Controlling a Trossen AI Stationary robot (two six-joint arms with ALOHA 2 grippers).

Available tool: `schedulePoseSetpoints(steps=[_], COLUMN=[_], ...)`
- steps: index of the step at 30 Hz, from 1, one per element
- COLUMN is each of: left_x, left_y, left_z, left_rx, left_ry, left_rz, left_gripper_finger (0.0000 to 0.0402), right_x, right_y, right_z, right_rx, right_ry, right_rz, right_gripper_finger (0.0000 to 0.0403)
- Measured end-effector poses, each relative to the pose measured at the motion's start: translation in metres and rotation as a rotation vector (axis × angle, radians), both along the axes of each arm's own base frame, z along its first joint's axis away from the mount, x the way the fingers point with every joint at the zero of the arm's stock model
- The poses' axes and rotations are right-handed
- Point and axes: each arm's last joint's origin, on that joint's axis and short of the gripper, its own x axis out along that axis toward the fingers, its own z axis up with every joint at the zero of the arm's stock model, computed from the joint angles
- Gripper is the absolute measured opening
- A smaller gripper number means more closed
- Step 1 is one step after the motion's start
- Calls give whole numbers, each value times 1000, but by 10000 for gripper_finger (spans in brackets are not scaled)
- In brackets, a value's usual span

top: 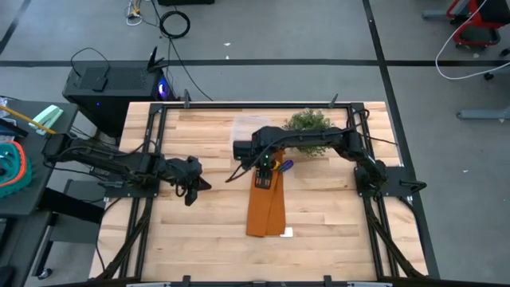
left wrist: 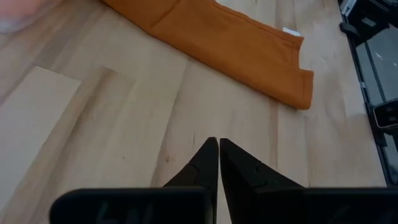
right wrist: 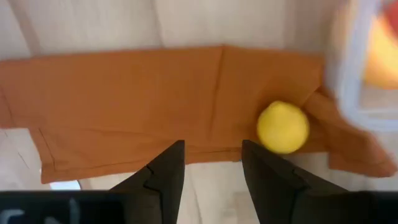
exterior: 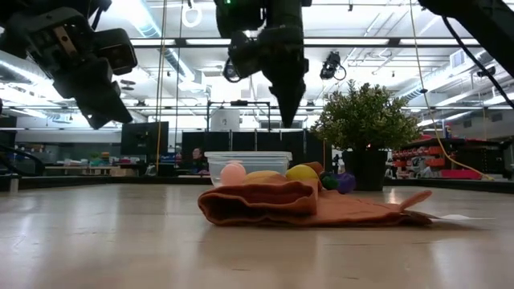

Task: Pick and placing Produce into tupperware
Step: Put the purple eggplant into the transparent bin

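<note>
Hovering above the orange-brown cloth (top: 264, 206), the right gripper (right wrist: 211, 165) holds its fingers partly apart with nothing between them, a yellow lemon (right wrist: 283, 127) lying on the cloth just beside it. The clear tupperware (exterior: 249, 166) sits at the cloth's far end near the potted plant (exterior: 367, 128). The left gripper (left wrist: 218, 163) waits off to the left over bare table (top: 207, 239), fingers pressed together and empty.

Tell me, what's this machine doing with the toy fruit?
The right hand hangs open and empty above the orange cloth, beside a yellow lemon lying on it. More fruit sits at the cloth's far end by the clear tupperware and the potted plant. The left hand waits shut over bare table, holding nothing.
</note>
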Motion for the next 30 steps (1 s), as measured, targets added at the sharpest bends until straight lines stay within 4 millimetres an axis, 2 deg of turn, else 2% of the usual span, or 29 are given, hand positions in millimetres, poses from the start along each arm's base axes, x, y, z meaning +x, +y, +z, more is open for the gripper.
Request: schedulePoseSetpoints(steps=[4, 10, 14, 18, 21, 24, 27, 30], left_x=[0, 0, 0, 0, 0, 0, 0, 0], left_y=[-1, -1, 0, 0, 0, 0, 0, 0], left_z=[0, 0, 0, 0, 0, 0, 0, 0], left_rx=[1, 11, 16, 20, 20, 21, 22, 20], left_ry=[0, -2, -3, -3, -4, -4, -4, -4], left_rz=[-4, 1, 2, 3, 4, 4, 6, 8], left_gripper_finger=[12, 19, 25, 22, 16, 12, 13, 18], right_x=[-8, -47, -73, -91, -100, -104, -100, -95], right_y=[3, -1, 3, 14, 20, 26, 31, 30], right_z=[-4, 5, 8, 8, 6, -2, -8, -20], right_rx=[-2, -39, -25, -2, -6, -18, -32, -68], right_ry=[-44, -131, -149, -145, -144, -140, -146, -112], right_rz=[-66, -188, -180, -142, -77, 69, 249, 334], right_gripper_finger=[161, 150, 147, 148, 150, 154, 163, 176])
